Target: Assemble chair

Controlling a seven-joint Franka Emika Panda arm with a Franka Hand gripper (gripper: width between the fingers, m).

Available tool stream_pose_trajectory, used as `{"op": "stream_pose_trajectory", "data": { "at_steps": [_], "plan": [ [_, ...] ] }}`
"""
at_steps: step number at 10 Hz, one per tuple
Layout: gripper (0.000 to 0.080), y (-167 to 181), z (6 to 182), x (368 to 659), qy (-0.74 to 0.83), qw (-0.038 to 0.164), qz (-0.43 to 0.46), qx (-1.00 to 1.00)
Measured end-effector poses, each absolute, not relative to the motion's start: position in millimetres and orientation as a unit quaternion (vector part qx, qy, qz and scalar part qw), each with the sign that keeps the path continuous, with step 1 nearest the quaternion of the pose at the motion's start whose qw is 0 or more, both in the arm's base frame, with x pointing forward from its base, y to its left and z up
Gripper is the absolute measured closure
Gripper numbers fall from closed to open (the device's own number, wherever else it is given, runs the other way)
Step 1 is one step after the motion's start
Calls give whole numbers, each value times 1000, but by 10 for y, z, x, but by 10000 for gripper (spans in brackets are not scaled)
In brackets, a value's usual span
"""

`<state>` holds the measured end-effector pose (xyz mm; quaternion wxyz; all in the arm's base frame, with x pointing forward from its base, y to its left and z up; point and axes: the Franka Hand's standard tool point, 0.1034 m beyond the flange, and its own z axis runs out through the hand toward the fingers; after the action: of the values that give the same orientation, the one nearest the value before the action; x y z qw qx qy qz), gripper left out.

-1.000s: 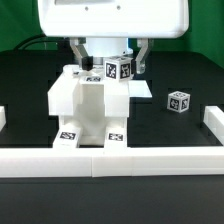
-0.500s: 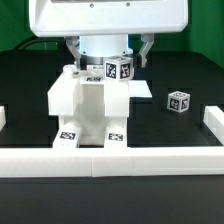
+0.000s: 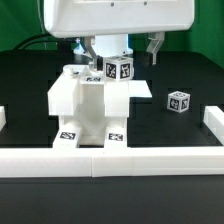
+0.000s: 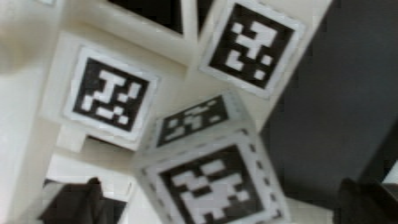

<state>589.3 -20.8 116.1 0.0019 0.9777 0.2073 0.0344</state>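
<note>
black table [image 3: 185,135] with a white rail [image 3: 110,160] in front. chair [image 3: 95,105] at centre; loose cube [image 3: 178,101] at three o'clock. gripper [image 3: 122,52] spread, empty, above it: descend straight, centring the fingers on the top cube [image 3: 120,70].

A black bench [image 3: 185,75] spreads beneath the hand; the long low white rail [image 3: 120,160] lies along its near edge.

Exterior view faces the chair [image 3: 92,105] frontally; wrist view looks close onto its tags.
</note>
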Motion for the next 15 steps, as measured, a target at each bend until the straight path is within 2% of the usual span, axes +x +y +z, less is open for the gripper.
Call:
{"op": "stream_pose_trajectory", "data": {
  "at_steps": [1,2,3,4,5,6,9,15],
  "plan": [
    [151,-237,1139,5864,222,2,32,974],
    [206,-259,1122,5844,232,5,34,972],
    [206,-274,1090,5795,230,6,33,973],
    [380,-276,1078,5777,230,6,32,973],
    [380,-273,1075,5775,229,5,31,973],
    [518,-276,1074,5775,224,5,31,974],
    [518,-278,1072,5778,194,4,32,980],
    [518,-441,1066,5774,-161,-3,30,986]
  ]
}}
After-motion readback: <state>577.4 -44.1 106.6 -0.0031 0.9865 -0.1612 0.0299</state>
